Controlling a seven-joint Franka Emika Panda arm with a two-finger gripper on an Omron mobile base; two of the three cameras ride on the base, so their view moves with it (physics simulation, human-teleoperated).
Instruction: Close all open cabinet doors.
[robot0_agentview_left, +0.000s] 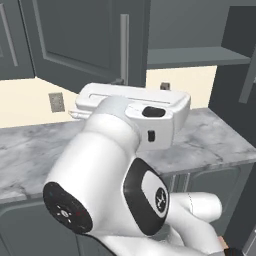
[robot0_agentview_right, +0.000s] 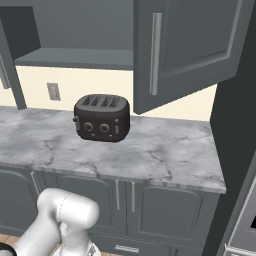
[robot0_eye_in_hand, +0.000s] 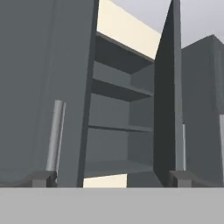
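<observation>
Open and empty, the gripper (robot0_eye_in_hand: 112, 178) faces up into a wall cabinet whose two doors, left door (robot0_eye_in_hand: 43, 87) and right door (robot0_eye_in_hand: 168, 96), both stand swung outward above the counter (robot0_agentview_right: 165, 150), apparently lining up a push.

No readable text or labels

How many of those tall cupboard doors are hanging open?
2: the left door and the right door of the shelved wall cabinet above the counter, both swung out. Others may lie outside view.
</observation>
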